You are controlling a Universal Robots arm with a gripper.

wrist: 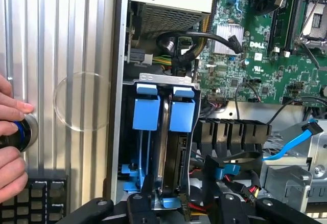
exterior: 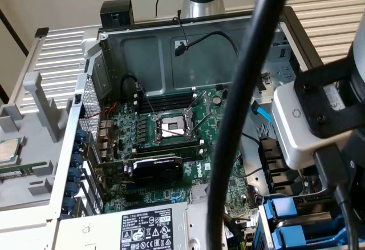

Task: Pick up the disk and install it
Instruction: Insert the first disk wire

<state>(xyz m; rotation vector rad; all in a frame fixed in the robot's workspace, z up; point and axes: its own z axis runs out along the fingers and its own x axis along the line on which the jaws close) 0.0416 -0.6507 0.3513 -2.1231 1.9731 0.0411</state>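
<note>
Two blue-tabbed carriers stand on edge, side by side, in the drive cage (wrist: 168, 78). The disk (wrist: 175, 144) is the one on the blue SATA cable (wrist: 296, 142) side, already down in its slot. The gripper (wrist: 164, 206) sits right over the cage with its fingers partway apart. As far as anyone can see, they're not closed on the disk's near end, so it looks like a hover rather than a grip.

In the exterior view, the same blue tabs (exterior: 283, 209) peek out at the lower right of the frame, under the white wrist camera box (exterior: 296, 130). A fat black cable (exterior: 239, 119) cuts across the front. The motherboard (exterior: 171, 147) fills the middle of the open case, with the CPU socket (exterior: 171, 127) above the graphics card (exterior: 157, 167). A loose processor chip (exterior: 8, 150) sits at the exterior view's left edge.

Beside the case, a person's hand (wrist: 10, 132) rests on a blue-ringed knob (wrist: 25, 132), with a keyboard (wrist: 30, 198) nearby.
</note>
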